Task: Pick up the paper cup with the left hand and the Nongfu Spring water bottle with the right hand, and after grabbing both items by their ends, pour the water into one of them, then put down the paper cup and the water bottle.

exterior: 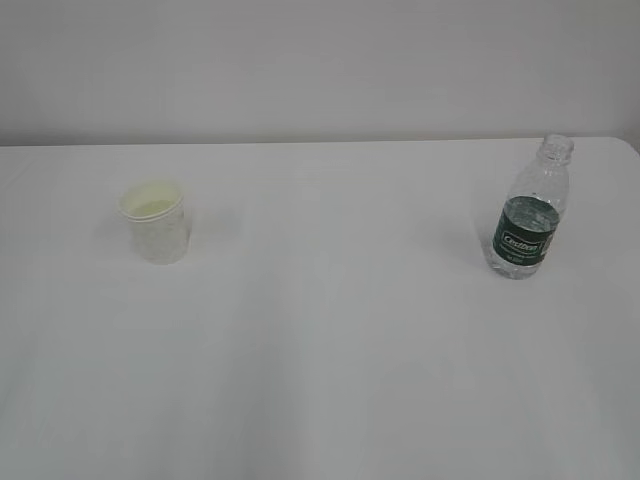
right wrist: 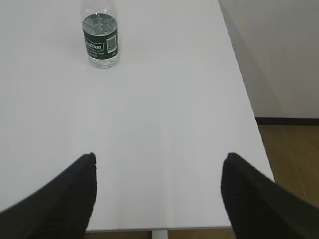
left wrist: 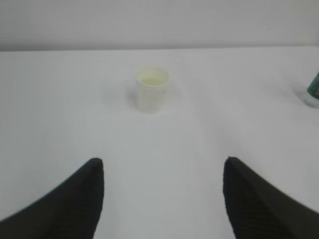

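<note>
We see the paper cup [exterior: 155, 220] standing upright on the left part of the white table [exterior: 330, 350], and the water bottle [exterior: 528, 210] standing upright well apart from it on the right, close to the table's far right corner. The cup is small and white with a rolled rim and a pale cream-yellow inside; the bottle is clear ribbed plastic with a narrow open neck, a dark green label band with white lettering, and clear water [exterior: 528, 212] inside, its level near the top of the label. The exterior view shows both things but neither arm. From the left wrist view we see the left hand [left wrist: 162, 199] with its two black fingers [left wrist: 75, 199] spread wide and empty, the cup [left wrist: 152, 88] ahead of the gap between them, well apart from both tips, and a sliver of the bottle [left wrist: 313, 89] at the right edge. The right wrist view alone shows the table's right edge [right wrist: 249, 109], a pale wall and a strip of brown wooden floor [right wrist: 291, 154] beyond it. There the right hand [right wrist: 159, 199] also holds its blocky black fingers [right wrist: 70, 199] wide apart with nothing between them, and the bottle [right wrist: 100, 40] stands far ahead, off to the left, roughly in line with the left finger rather than the gap.
</note>
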